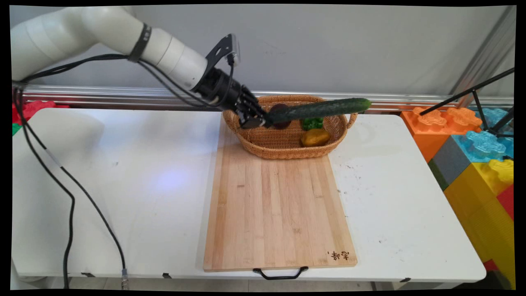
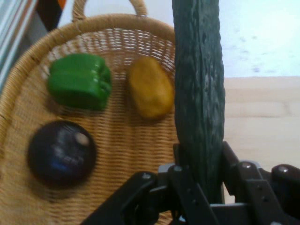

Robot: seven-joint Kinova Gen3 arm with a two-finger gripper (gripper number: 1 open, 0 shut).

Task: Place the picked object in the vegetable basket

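Fingers of our black two-finger gripper (image 1: 266, 121) are closed on one end of a long dark green cucumber (image 1: 322, 109), which juts out nearly level above the oval woven wicker basket (image 1: 283, 153); we see it clear of the basket's floor. Inside the basket lie a green bell pepper (image 2: 79, 81), a yellowish-brown potato (image 2: 150, 87) and a dark purple round fruit (image 2: 61, 153); the basket sits on the far end of a pale wooden cutting board (image 1: 279, 209) on the white table (image 1: 123, 185).
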